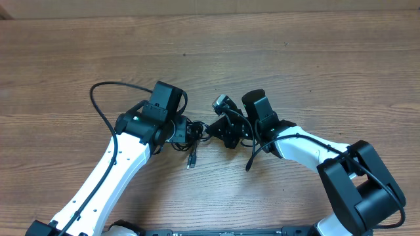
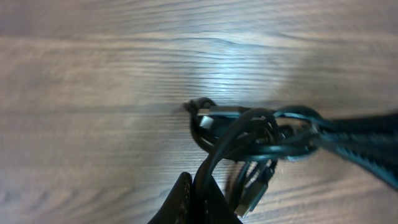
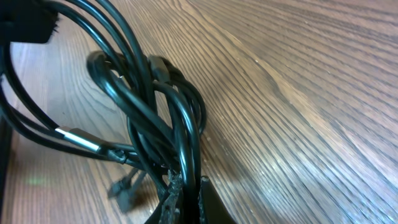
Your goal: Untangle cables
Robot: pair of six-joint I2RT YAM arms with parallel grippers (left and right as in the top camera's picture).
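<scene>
Cables (image 1: pixel 193 136) hang as one small black tangled bundle above the wooden bench (image 1: pixel 282 52), near its middle and drawn out between the two arms. The left end effector (image 2: pixel 198 186) has its fingers pressed together on a single looped strand at one side of the knot. The right end effector (image 3: pixel 188 186) is pinched tight on several strands at the other side. Two plug ends (image 2: pixel 249 200) show in the left wrist view, though how many separate cords make up the bundle cannot be told.
</scene>
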